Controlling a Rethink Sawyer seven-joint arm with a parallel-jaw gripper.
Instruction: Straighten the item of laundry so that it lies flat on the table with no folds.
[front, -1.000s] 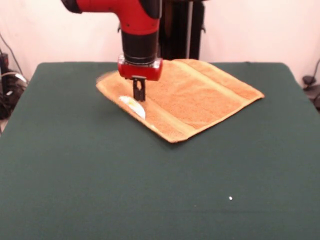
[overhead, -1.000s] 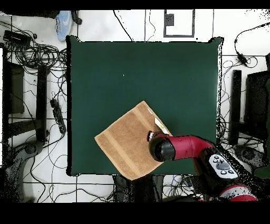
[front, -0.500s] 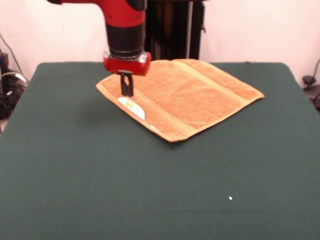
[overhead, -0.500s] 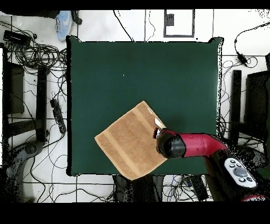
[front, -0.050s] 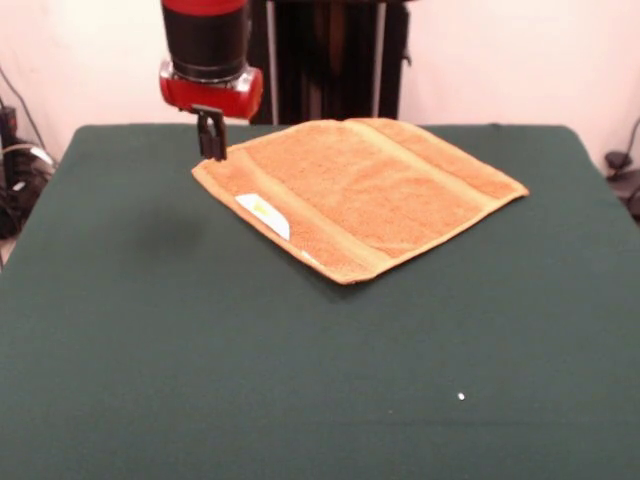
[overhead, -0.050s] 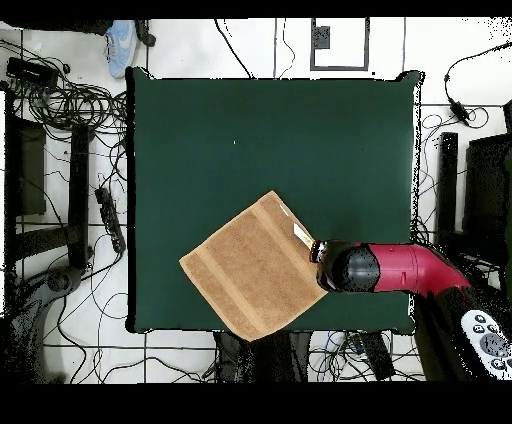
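I see the square orange-yellow terry towel (front, -0.050s: 362, 192) flat on the dark green table (front, -0.050s: 300, 380); my black gripper (front, -0.050s: 211, 138) hovers clenched, empty, beside its corner.

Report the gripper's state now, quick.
Gripper: shut, holding nothing, raised above the towel's corner.
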